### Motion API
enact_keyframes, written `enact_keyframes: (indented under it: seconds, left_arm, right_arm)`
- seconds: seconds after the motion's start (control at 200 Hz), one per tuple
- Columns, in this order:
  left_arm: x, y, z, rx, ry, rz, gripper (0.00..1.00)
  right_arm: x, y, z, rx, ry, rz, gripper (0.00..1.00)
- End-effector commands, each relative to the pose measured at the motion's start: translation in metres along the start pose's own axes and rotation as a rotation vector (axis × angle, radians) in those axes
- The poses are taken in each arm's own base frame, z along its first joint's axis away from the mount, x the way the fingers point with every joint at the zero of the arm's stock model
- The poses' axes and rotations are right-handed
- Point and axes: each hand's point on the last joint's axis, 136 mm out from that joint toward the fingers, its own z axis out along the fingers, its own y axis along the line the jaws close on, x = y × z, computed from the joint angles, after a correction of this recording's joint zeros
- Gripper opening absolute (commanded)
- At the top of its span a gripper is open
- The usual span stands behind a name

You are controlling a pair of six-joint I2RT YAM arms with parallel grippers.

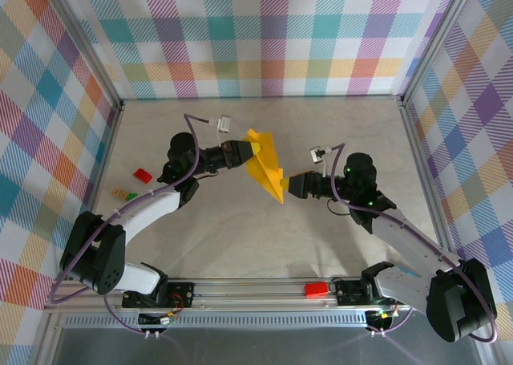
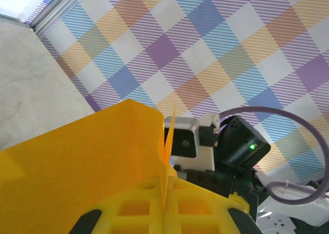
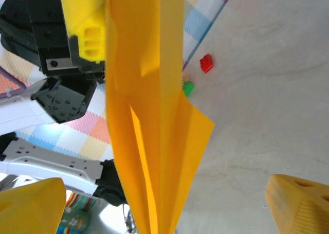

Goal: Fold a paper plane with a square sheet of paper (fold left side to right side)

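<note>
The left fingers [image 2: 134,209] are clenched on the paper plane [image 1: 266,166], held above the desk [image 1: 240,245] centre, its tip toward 5 o'clock. The right fingers [image 3: 300,203] stand released either side of it; they should probably close squarely on the crease, without twisting.
</note>
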Motion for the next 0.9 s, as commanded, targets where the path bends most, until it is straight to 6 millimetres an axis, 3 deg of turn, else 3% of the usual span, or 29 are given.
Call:
enact_keyframes:
  seconds: [0.0,0.095,0.28,0.55,0.66,0.895]
  left_arm:
    - [-0.009,-0.032,0.007,0.091,-0.003,0.069,0.05]
    - [-0.007,-0.035,0.010,0.105,0.007,0.067,0.05]
    - [-0.006,-0.040,0.013,0.123,0.024,0.066,0.04]
    - [-0.005,-0.040,0.015,0.132,0.035,0.059,0.04]
    - [-0.005,-0.039,0.016,0.133,0.037,0.058,0.04]
    - [-0.009,-0.030,0.010,0.082,0.026,0.075,0.24]
  right_arm:
    - [-0.002,0.026,0.005,-0.120,0.028,-0.043,0.99]
    - [-0.008,0.029,0.008,-0.150,0.022,-0.049,0.98]
    - [-0.025,0.039,0.009,-0.163,-0.014,-0.099,0.71]
    - [-0.041,0.044,0.001,-0.137,-0.086,-0.165,0.44]
    - [-0.043,0.046,0.000,-0.135,-0.083,-0.169,0.25]
    - [-0.041,0.043,-0.003,-0.083,-0.074,-0.172,0.07]
